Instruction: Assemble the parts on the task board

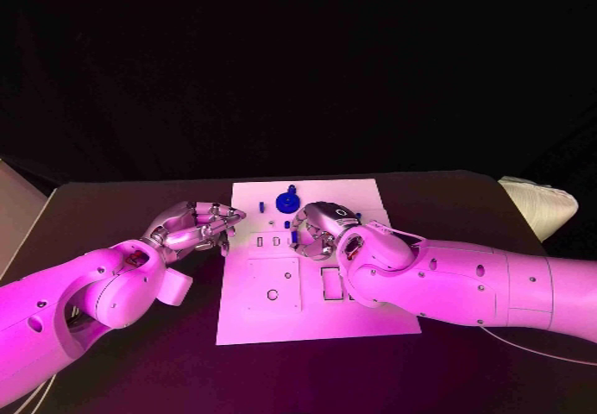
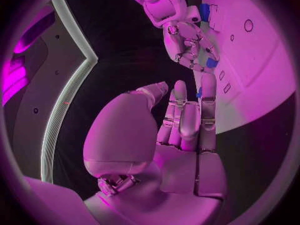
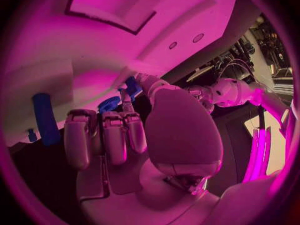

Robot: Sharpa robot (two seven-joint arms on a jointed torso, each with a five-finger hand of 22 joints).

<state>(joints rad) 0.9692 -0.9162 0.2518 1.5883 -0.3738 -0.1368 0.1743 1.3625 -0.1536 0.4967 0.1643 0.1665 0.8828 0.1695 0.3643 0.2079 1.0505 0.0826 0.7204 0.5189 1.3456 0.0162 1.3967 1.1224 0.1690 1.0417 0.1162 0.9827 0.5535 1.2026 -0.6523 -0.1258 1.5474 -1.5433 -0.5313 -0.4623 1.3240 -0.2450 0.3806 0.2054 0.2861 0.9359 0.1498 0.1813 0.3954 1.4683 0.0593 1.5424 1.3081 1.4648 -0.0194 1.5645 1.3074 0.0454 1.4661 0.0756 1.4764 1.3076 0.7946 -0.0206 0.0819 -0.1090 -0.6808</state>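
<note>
The white board (image 1: 311, 323) lies mid-tabletop (image 1: 112, 203). A round blue part (image 1: 289, 203) sits near its far edge, small pegs (image 1: 262, 205) beside it. Left hand (image 1: 199, 224) hovers at the board's left edge, fingers bent, empty. Right hand (image 1: 318, 228) curls over the board; whether it holds anything I cannot tell.

No readable text, label, brand, number or sign was found on task board (image 1: 304, 323), parts, hands or table; board markings were seen as plain outlines and holes only
</note>
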